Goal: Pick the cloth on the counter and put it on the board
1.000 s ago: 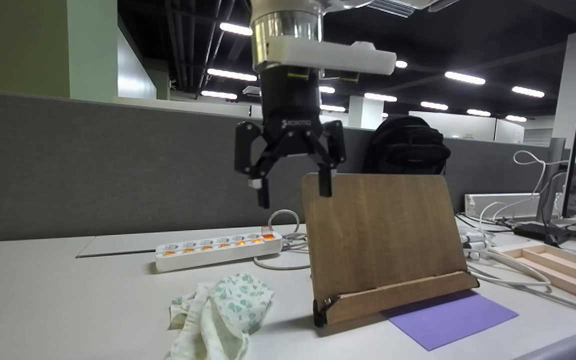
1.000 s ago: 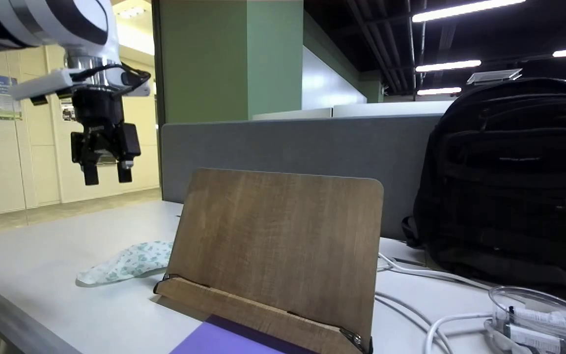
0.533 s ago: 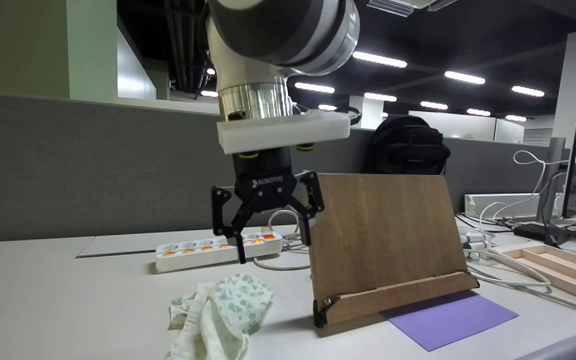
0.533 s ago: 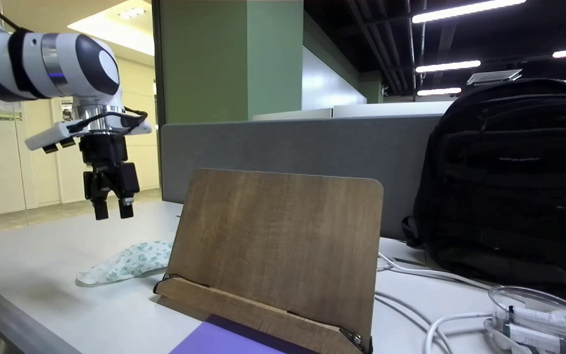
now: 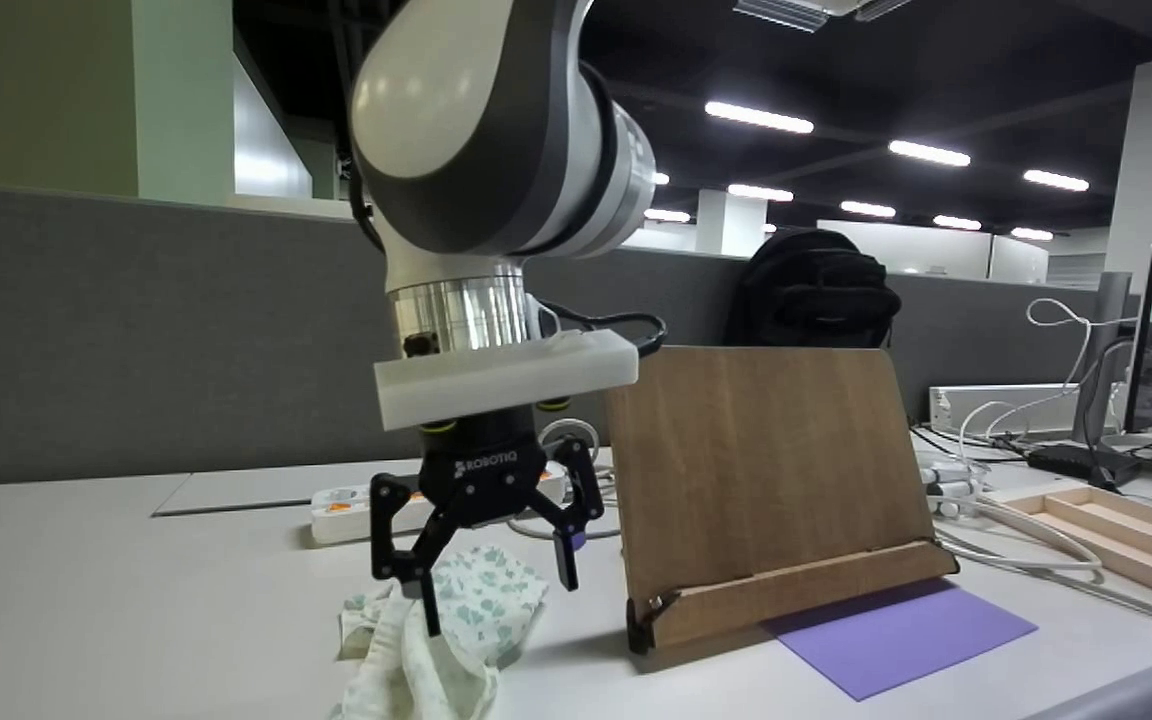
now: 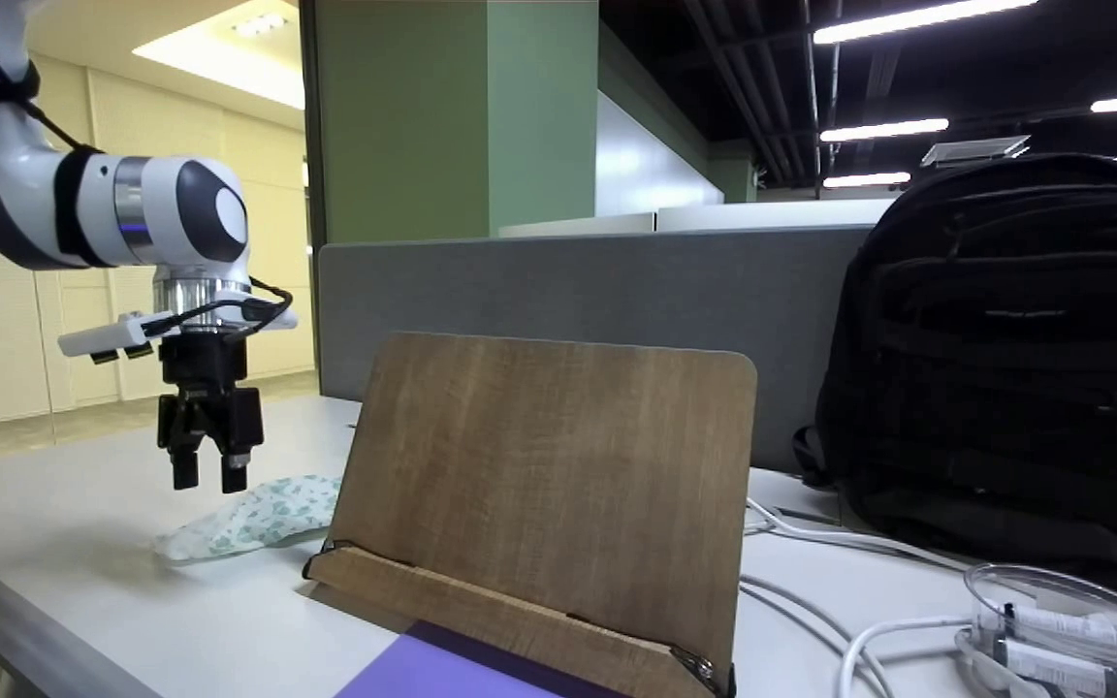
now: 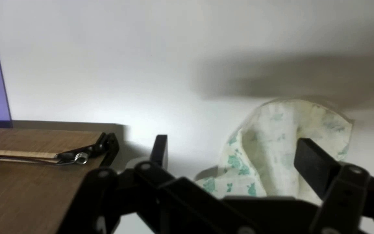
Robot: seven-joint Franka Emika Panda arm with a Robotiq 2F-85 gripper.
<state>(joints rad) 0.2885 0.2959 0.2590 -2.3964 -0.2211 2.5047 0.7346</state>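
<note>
The pale mint-green and white cloth (image 5: 489,595) lies crumpled on the grey-white counter (image 5: 136,610); it also shows in an exterior view (image 6: 263,519) and the wrist view (image 7: 278,143). The tan wooden board (image 5: 766,460) stands tilted beside the cloth, with its front ledge. It also shows in an exterior view (image 6: 558,475) and at the left of the wrist view (image 7: 21,198). My gripper (image 5: 502,608) is open and empty, pointing down above the cloth. In the wrist view (image 7: 232,141) one finger is over the cloth, the other over bare counter between cloth and board.
A purple sheet (image 5: 911,640) lies partly under the board. A white power strip (image 5: 341,520) is behind the gripper. A black backpack (image 6: 1014,388), white cables (image 6: 811,606), a round clear container (image 6: 1068,620) and a pale wooden tray (image 5: 1126,545) are around the board. A grey partition (image 5: 186,340) stands behind.
My gripper has moved down towards the cloth, and leftward in an exterior view, staying open. The cloth and board have not moved.
</note>
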